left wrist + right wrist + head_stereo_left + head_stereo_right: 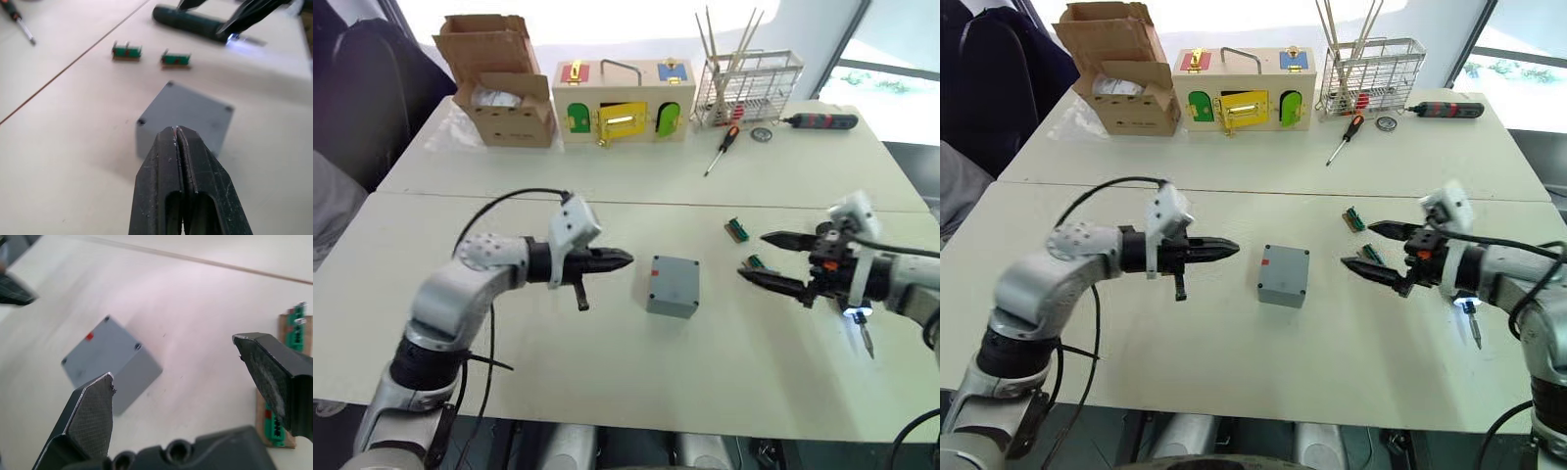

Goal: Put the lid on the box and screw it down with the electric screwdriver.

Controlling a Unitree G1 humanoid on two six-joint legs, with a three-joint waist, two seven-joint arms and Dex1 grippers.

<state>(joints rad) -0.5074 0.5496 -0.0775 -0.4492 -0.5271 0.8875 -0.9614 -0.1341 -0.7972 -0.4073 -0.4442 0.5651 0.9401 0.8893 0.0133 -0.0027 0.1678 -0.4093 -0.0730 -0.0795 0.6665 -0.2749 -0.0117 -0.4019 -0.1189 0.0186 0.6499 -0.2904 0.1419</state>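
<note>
From the head cameras, the box [673, 285] sat closed on the near table [607, 382], its lid [677, 269] already seated on top and a small red mark [655, 291] showing on the side toward my left arm. My left gripper [625, 258] hovered just beside that side of the box, fingers pressed together and grasping nothing. My right gripper [762, 257] stood on the opposite side, apart from the box, jaws spread wide and empty. Two small green parts [736, 229] lay between the box and that gripper. The electric screwdriver [1470, 315] lay on the table under my right wrist, a light glowing at its bit end. On the far table I noted a cardboard carton [499, 80], a wooden box with coloured doors [624, 101], a wire rack [745, 86], a red-and-black hand screwdriver [722, 149] and a black tool with red bands [820, 120].

From the left wrist camera, my clenched fingers [181, 186] pointed at the box, whose lid showed screw holes at its corners. Beyond it lay the two green parts, and farther on the electric screwdriver with its lit tip, beneath the tips of my right gripper.

From the right wrist camera, my fingertips [93, 413] stood well apart, framing the box across bare table, without touching it. The red mark showed on the box. The green parts lay beside the other finger.
</note>
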